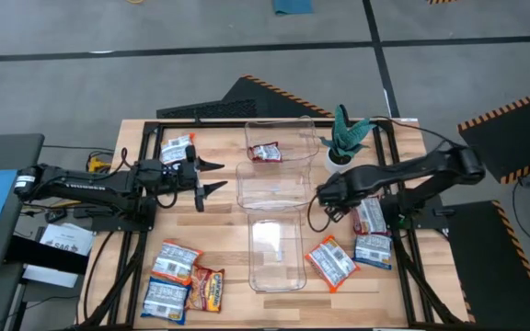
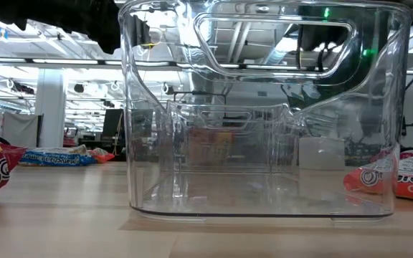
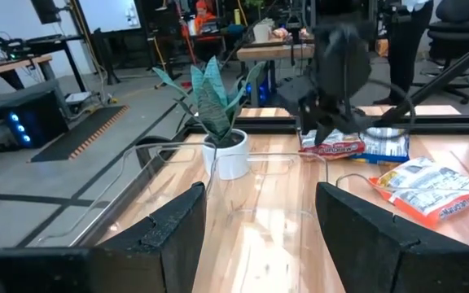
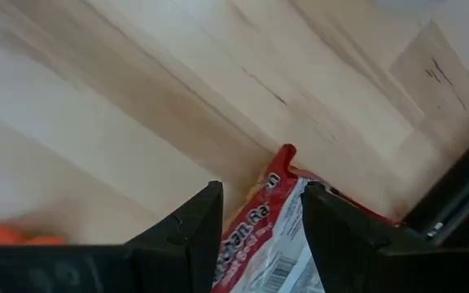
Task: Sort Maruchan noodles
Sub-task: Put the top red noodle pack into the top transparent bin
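Three clear bins (image 1: 274,188) are lined up across the middle of the table (image 1: 224,244), and a red noodle packet (image 1: 265,153) lies in the bin nearest the far edge. The left gripper (image 1: 212,176) is held open beside the middle bin, empty. The right gripper (image 4: 259,213) is lowered over a red-and-white packet (image 4: 279,236) near the right edge, with its fingers parted on either side of the packet's end. More packets are seen near the right edge (image 1: 331,262), at the near-left corner (image 1: 175,262) and toward the far-left corner (image 1: 177,147). A potted plant (image 1: 343,140) stands near the far edge.
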You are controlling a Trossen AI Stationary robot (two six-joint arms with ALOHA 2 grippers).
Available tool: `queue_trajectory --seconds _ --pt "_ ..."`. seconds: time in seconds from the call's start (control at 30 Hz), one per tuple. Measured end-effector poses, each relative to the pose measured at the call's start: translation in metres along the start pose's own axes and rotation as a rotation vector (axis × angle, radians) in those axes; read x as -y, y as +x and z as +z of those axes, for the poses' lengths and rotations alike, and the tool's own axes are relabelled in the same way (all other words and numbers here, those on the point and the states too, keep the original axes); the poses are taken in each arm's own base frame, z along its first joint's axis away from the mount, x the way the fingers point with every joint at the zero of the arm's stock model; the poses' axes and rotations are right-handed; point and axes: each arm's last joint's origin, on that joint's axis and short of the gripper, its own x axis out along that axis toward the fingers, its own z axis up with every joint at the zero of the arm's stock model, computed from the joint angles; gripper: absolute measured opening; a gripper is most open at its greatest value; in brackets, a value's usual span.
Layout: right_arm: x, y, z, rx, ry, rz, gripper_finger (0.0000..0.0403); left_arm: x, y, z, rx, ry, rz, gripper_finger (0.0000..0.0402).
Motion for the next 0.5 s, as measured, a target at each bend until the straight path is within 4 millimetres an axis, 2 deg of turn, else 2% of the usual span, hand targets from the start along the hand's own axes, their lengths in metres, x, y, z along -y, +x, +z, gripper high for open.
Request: queue_trajectory --seconds 0.2,0.5 --pt "-0.011 0.022 0.002 -0.092 -0.04 -0.119 0.0189 0.0 0.0 0.0 0.001 0.0 0.0 0.0217" --pt "-0.021 0.05 0.006 -0.137 -0.059 -0.258 0.0189 0.0 0.0 0.0 -0.002 0.001 -0.001 0.0217"
